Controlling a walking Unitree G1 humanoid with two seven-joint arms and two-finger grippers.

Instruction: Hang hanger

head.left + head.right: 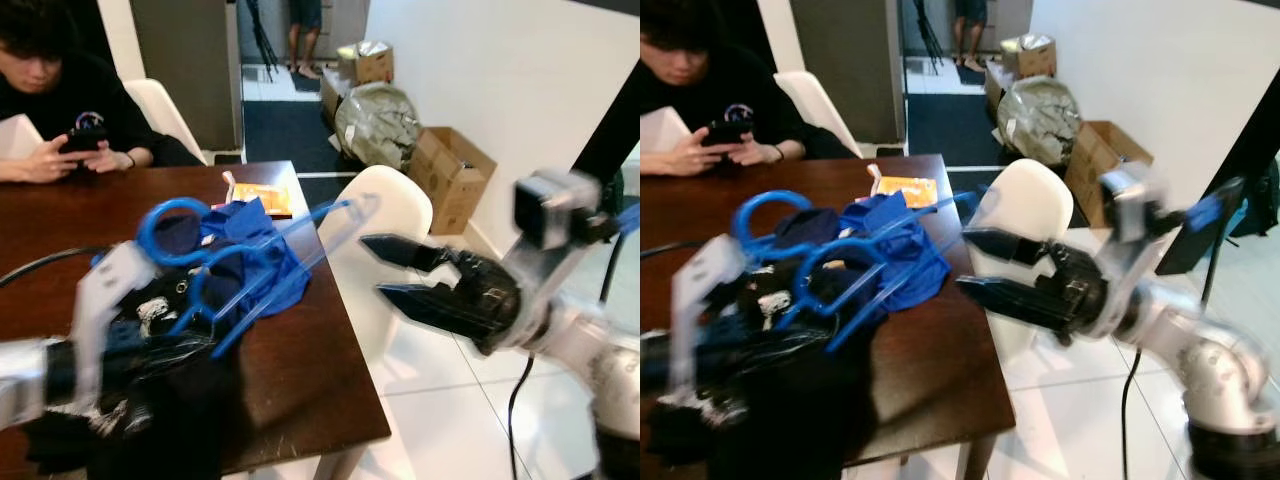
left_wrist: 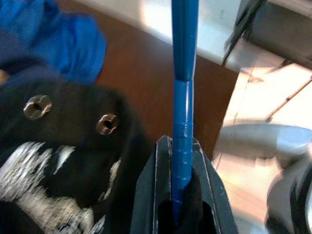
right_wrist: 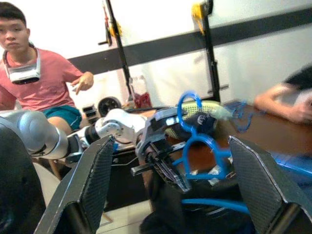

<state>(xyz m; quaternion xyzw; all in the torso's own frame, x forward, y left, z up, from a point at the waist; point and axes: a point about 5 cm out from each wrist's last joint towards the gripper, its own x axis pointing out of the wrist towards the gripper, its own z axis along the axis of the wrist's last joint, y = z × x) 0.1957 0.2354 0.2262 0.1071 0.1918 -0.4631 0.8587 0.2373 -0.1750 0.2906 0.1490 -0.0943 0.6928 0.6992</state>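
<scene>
A blue plastic hanger [image 1: 250, 255] with looped hooks is lifted over the dark wooden table [image 1: 300, 370]. My left gripper [image 2: 181, 144] is shut on its straight bar [image 2: 184, 73]. The left arm [image 1: 100, 300] reaches in from the lower left, blurred. Under the hanger lie a black garment with a white print [image 1: 150, 310] and a blue cloth [image 1: 250, 225]. My right gripper [image 1: 373, 265] is open to the right of the table, over a white chair [image 1: 385, 215], with nothing between its fingers. In the right wrist view the hanger [image 3: 202, 146] shows between its fingers [image 3: 92, 185].
A person with a phone [image 1: 60, 100] sits at the table's far left. Another person [image 3: 29, 73] sits off to the side. An orange packet [image 1: 262, 197] lies near the far edge. Cardboard boxes [image 1: 450, 175] and a bagged bundle [image 1: 375, 125] stand along the right wall.
</scene>
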